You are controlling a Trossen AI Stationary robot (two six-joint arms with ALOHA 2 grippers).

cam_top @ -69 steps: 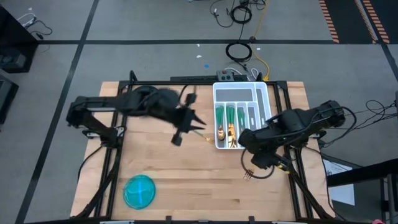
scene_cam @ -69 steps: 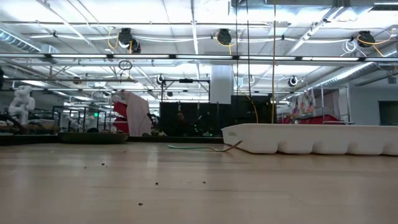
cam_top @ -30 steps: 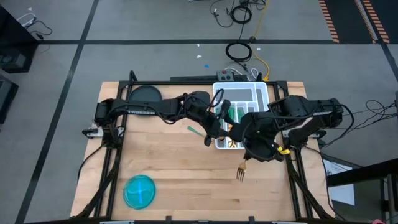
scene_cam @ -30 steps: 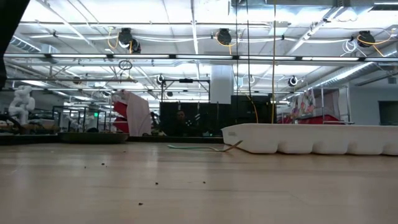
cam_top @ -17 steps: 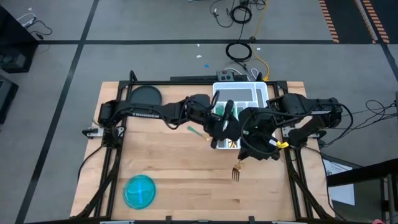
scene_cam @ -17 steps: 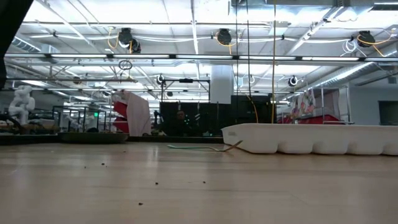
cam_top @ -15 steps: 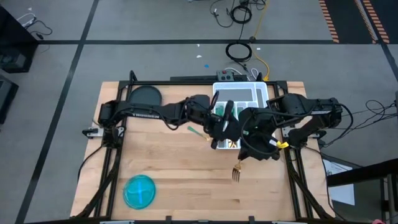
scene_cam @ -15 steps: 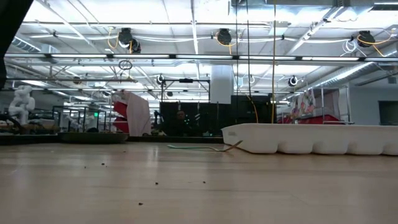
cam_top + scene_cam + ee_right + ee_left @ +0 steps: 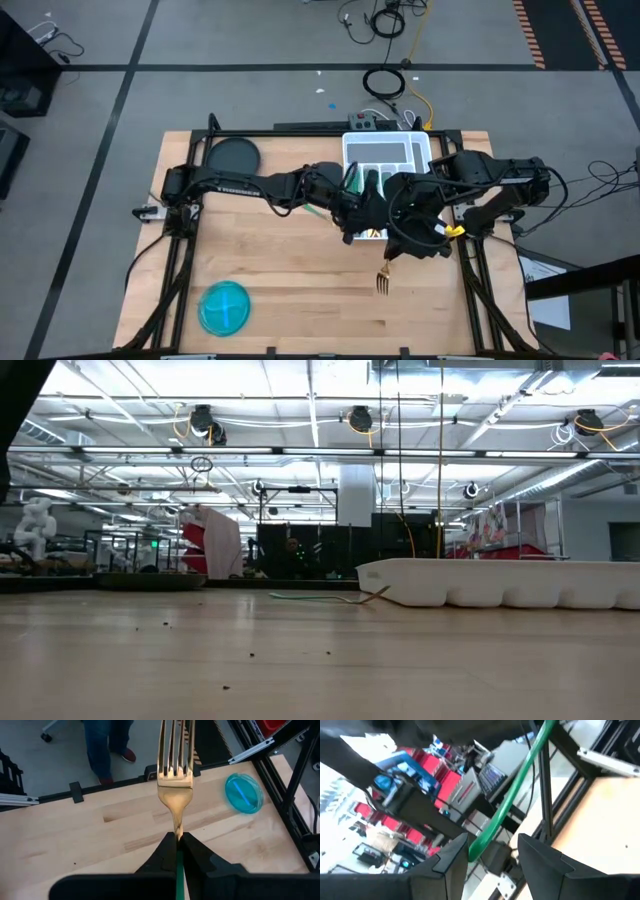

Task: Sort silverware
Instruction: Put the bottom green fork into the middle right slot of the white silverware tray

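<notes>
My right gripper (image 9: 397, 252) is shut on a fork (image 9: 382, 283) with a gold head and a teal-green handle, above the table just near of the white tray (image 9: 346, 160). My left gripper (image 9: 358, 207) is at the tray's near left corner, close beside the right arm. In the left wrist view its fingers (image 9: 451, 862) stand apart, and a green handle (image 9: 512, 795) runs out between them. Several utensils lie in the tray. One more utensil (image 9: 320, 597) lies on the table with its head leaning on the tray's wall. My right gripper pinches the fork at the top of its green handle (image 9: 177, 851), just behind the gold neck, between its two fingers. The fork sticks straight out ahead of the fingers, lifted clear of the table, with its tines toward the table's near edge. My left gripper has the green handle's near end (image 9: 471, 851) against the inner side of one finger. I cannot tell whether it holds the handle.
A round blue bowl (image 9: 225, 307) sits near the front left corner. A dark round disc (image 9: 231, 153) lies at the far left. Bare wood lies between the bowl and the tray. A person's legs (image 9: 107, 750) stand beyond the table's edge.
My left gripper has moved toward the table's right edge, up to the tray's near left corner and close to the right arm. My right gripper has lifted the fork a little higher. The utensil on the table has stayed put.
</notes>
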